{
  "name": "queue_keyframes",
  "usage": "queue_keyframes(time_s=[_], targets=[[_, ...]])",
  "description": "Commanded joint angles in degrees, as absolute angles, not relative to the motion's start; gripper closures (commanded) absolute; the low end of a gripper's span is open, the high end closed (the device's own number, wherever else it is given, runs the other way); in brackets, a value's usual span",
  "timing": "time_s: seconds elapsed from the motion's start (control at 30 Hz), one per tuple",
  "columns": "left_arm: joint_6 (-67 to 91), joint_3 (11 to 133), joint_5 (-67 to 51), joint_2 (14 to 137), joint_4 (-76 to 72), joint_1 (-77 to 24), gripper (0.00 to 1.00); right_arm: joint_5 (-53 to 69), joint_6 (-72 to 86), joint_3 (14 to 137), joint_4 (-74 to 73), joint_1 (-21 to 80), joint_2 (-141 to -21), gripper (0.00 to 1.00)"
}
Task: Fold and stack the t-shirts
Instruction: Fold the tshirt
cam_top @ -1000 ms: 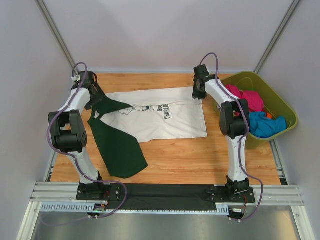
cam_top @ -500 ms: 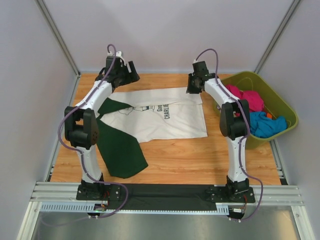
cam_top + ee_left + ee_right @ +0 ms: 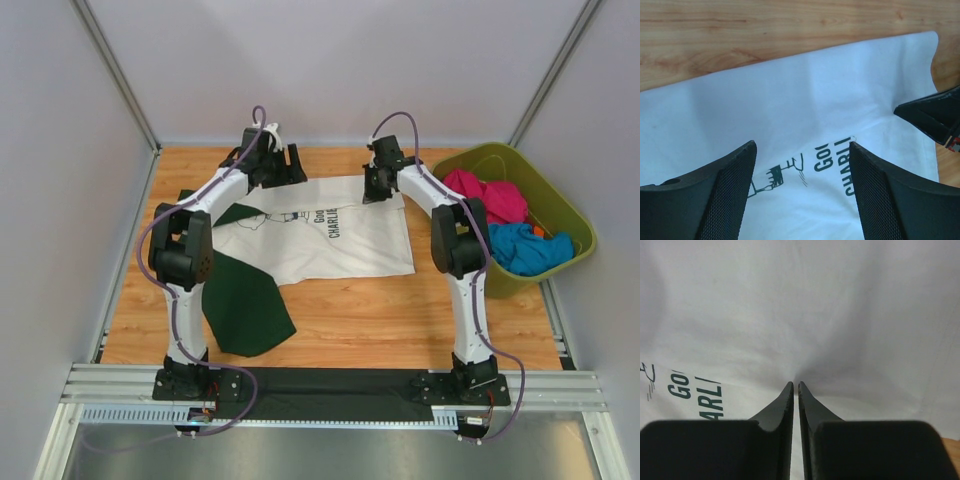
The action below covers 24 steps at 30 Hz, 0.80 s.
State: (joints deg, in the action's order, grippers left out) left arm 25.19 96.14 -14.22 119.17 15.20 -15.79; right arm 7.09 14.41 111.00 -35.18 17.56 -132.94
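A white t-shirt (image 3: pixel 330 240) with dark print lies on the wooden table with its far part folded over. A dark green t-shirt (image 3: pixel 240 300) lies partly under its left side and reaches toward the near edge. My left gripper (image 3: pixel 293 166) is open and empty, hovering over the white shirt's far edge; the left wrist view shows the shirt (image 3: pixel 805 100) between the spread fingers (image 3: pixel 802 150). My right gripper (image 3: pixel 372 188) is at the shirt's far right part. In the right wrist view it (image 3: pixel 795 383) is shut, with creases in the white fabric (image 3: pixel 790 300) running out from its tips.
A green bin (image 3: pixel 575 215) stands at the right edge of the table, holding a pink garment (image 3: pixel 490 195) and a blue garment (image 3: pixel 525 250). The right gripper's tip shows in the left wrist view (image 3: pixel 935 120). Bare wood (image 3: pixel 400 320) lies in front of the shirts.
My left arm swung from the far left corner rightward to the white shirt's far edge. My right gripper shifted left along the shirt's far edge.
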Motion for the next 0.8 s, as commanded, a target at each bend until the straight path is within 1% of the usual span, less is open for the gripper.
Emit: queue_keyframes(time_s=[0.0, 0.07, 0.2, 0.33, 0.47, 0.6, 0.63, 0.77], targets=[[23.29, 98.34, -13.97, 120.31, 16.61, -16.96, 0.20, 8.26, 11.34, 109.34, -35.59, 17.32, -131.32, 0.92], [22.41, 99.31, -14.50, 121.20, 17.66, -17.31, 0.20, 8.88, 10.20, 107.24, -35.33, 17.49, -130.35, 0.94], [21.71, 100.81, -14.59, 123.31, 19.60, -17.58, 0.21, 8.96, 8.79, 104.16, -34.54, 17.75, -128.50, 0.95], [19.95, 100.55, -13.71, 123.40, 21.79, -17.58, 0.21, 8.09, 7.91, 103.80, -36.21, 17.84, -128.41, 0.99], [18.20, 100.20, -13.45, 122.61, 24.34, -17.58, 0.21, 6.34, 8.52, 102.57, -36.39, 17.84, -127.01, 1.00], [15.31, 99.93, -10.55, 121.47, 27.59, -17.58, 0.21, 1.50, 10.54, 104.58, -36.65, 17.84, -126.03, 0.95], [14.60, 99.67, -9.76, 121.20, 28.38, -17.58, 0.21, 0.10, 10.89, 106.42, -37.09, 17.84, -126.12, 0.93], [11.26, 98.00, -3.00, 119.62, 31.89, -17.58, 0.21, -4.92, 13.27, 110.47, -39.46, 17.32, -126.56, 0.89]])
